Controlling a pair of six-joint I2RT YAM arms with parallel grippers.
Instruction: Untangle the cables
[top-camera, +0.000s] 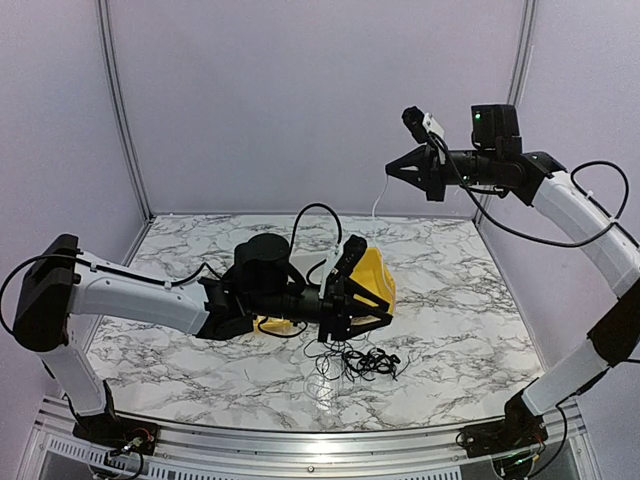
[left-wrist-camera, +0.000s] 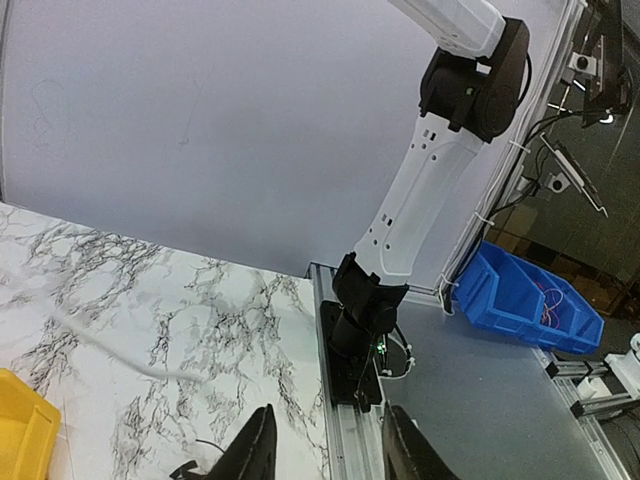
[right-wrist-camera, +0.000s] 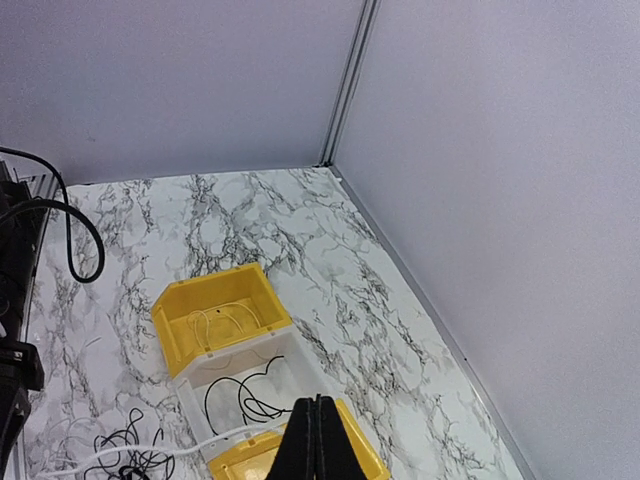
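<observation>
Most black cables (top-camera: 365, 362) sit knotted on the counter (top-camera: 470, 300) just by the yellow bin (top-camera: 378, 275), too fine to tell strands apart. Over them the left pincer (left-wrist-camera: 328, 415) is partly open with nothing in it. Up high, the right pincer (right-wrist-camera: 316, 410) is pinched tight on the white cable (top-camera: 377, 205), whose lower run fades out against the marble.
</observation>
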